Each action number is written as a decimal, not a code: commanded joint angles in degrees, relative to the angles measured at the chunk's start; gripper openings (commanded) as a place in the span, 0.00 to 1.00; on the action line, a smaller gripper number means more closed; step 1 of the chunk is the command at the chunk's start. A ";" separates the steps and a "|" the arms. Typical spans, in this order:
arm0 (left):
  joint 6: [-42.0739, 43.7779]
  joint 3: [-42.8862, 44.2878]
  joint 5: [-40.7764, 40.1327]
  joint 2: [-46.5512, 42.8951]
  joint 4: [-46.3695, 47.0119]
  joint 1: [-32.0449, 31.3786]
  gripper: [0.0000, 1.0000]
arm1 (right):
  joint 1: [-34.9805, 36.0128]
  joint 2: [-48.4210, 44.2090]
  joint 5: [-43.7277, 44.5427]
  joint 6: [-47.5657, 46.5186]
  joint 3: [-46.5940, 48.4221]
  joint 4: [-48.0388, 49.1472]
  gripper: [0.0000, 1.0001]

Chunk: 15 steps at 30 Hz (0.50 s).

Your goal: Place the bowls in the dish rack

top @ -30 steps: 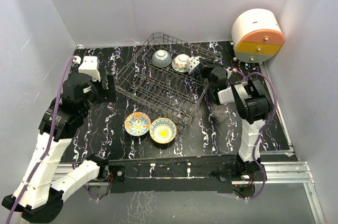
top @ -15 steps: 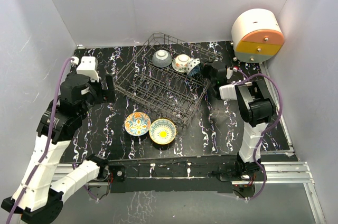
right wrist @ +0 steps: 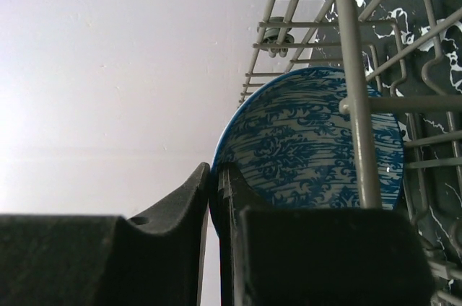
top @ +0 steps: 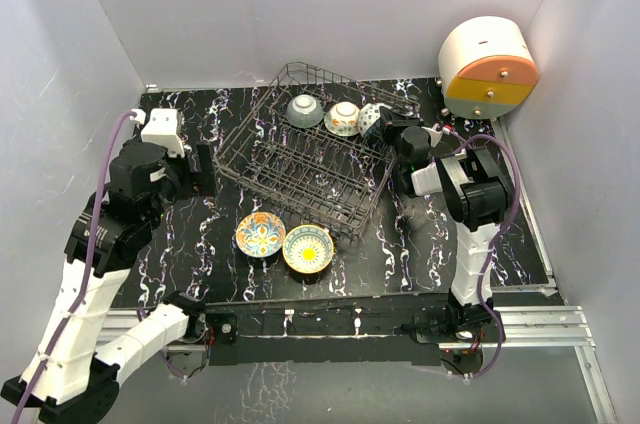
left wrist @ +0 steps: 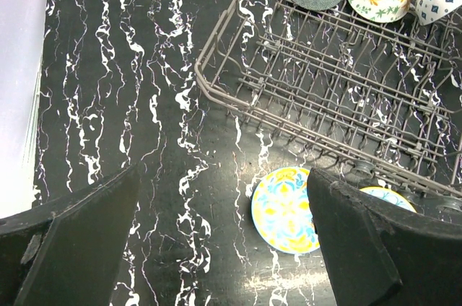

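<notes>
Looks a little past halfway. Pinches the blue bowl (right wrist: 310, 147) by its rim in the right gripper (right wrist: 214, 176), jaws closed tight on it, bowl on edge inside the dish rack's (top: 300, 159) far end, not yet let go. Just past those fingers: the orange-green floral bowl (top: 345, 118), then the speckled grey bowl (top: 306, 109). Leaves two to load, the orange-blue floral bowl (left wrist: 286, 209) and the yellow sunflower bowl (top: 308, 247), flat on the table (top: 200, 234) below the left gripper (left wrist: 224, 234), wide open and empty.
</notes>
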 commanded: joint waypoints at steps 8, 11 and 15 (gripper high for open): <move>-0.12 2.67 -0.13 0.14 -0.94 -0.18 0.97 | -1.02 3.28 1.30 -2.94 3.36 0.61 0.08; -0.13 3.04 -0.14 0.41 -0.89 -0.18 0.97 | -1.02 -0.03 2.51 -2.70 1.70 -7.66 0.08; -0.25 2.67 -0.07 0.37 -0.73 -0.18 0.97 | -1.75 -4.11 2.57 -1.24 -1.41 -14.61 0.08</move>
